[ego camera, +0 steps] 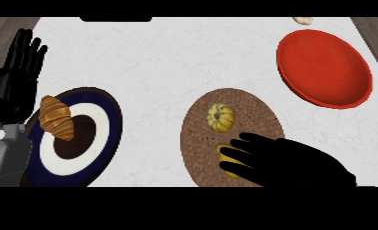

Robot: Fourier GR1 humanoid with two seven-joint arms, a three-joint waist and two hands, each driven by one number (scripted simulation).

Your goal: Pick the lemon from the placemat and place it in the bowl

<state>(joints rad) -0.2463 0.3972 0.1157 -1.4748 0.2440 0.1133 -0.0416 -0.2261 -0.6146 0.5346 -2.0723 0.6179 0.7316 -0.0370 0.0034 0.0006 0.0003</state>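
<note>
Moving right hand (295, 164) over lemon (224, 156) at near part of brown placemat (199, 139), just beside small yellow gourd (220, 116). Well apart from red bowl (325, 69). Resting left hand (21, 69) at left edge, fingers straight, spread.

1. A croissant (56, 118) is lying on the upper left part of a round plate (112, 124), tilted, basically across the rim.
2. The plate has dark blue, white and brown rings and sits at the counter's (170, 59) left side.
3. There's a little ribbed yellow squash (220, 117) around the middle.
4. There's also a pale lump (303, 20) at the far edge, no clue what it is.
</note>
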